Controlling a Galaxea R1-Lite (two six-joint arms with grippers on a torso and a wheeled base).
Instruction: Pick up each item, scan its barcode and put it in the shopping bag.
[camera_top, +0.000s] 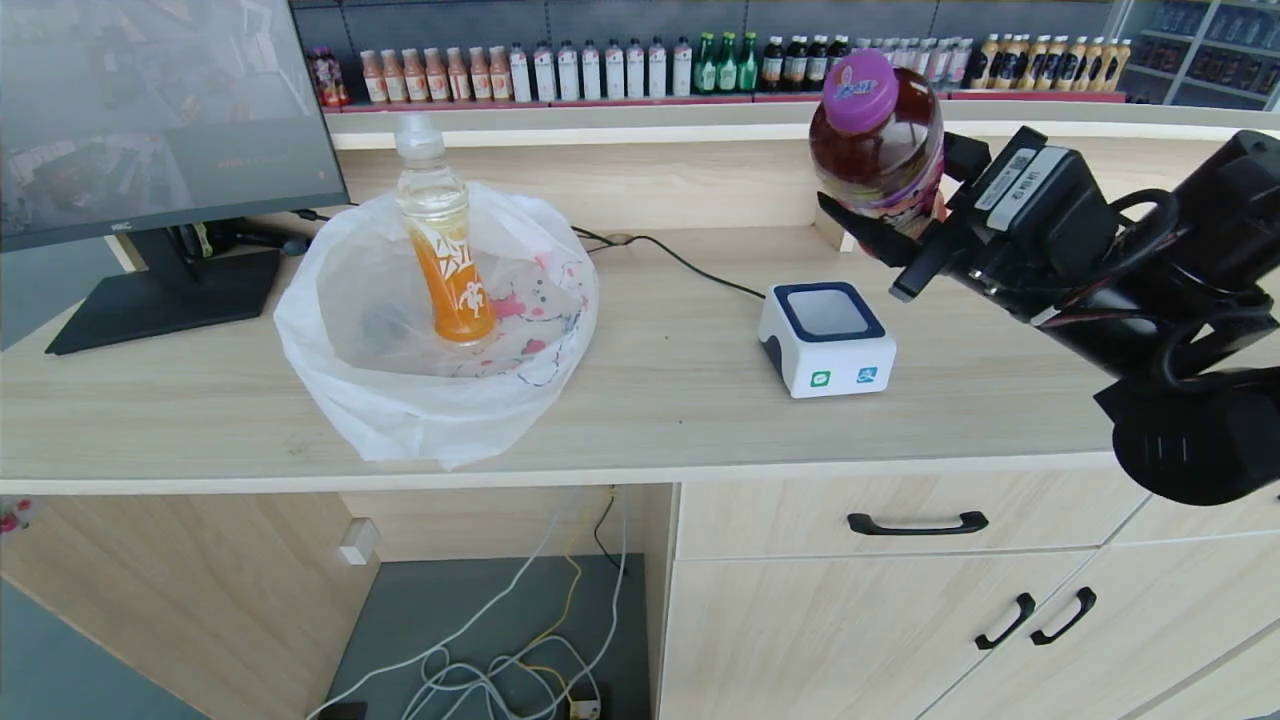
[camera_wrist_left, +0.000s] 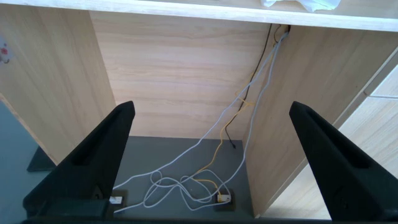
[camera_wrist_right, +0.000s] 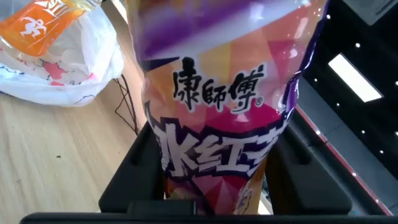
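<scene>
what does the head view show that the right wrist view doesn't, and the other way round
Head view adds the scanner, the monitor, the shelf of drinks, the drawers and the purple cap of the held bottle. Right wrist view adds that bottle's label up close. Both share the held bottle in the right gripper, the shopping bag with the orange bottle standing in it, and the counter.
</scene>
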